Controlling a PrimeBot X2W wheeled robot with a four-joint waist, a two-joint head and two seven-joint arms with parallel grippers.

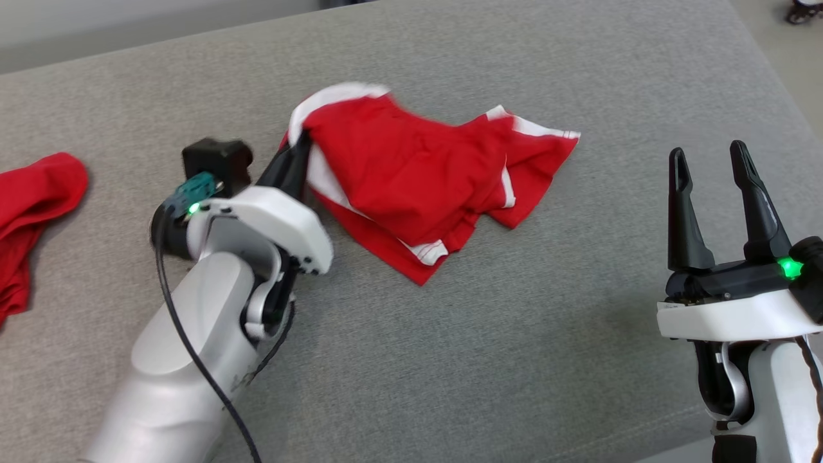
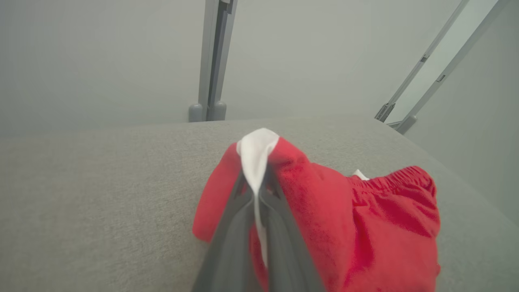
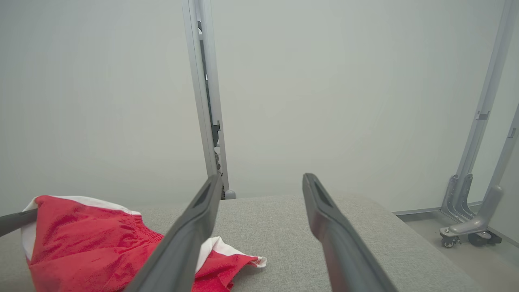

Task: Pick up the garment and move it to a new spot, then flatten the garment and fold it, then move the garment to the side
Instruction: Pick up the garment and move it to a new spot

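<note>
In the head view, the left arm is seen reaching forward from the lower left. Its left claw (image 1: pixel 301 146) is pressed together on the white-trimmed edge of the red garment (image 1: pixel 411 173), which lies crumpled mid-desk (image 1: pixel 450 360). The right claw (image 1: pixel 707 154) is held upright at the lower right, fingers spread, well apart from the garment. Another red cloth (image 1: pixel 32 199) is cut off by the left edge.

In the left wrist view, a white band of the garment is pinched between the claw's fingers.

In the right wrist view, the garment is partly hidden behind one spread finger. A reddish mark on its white hem cannot be read.
</note>
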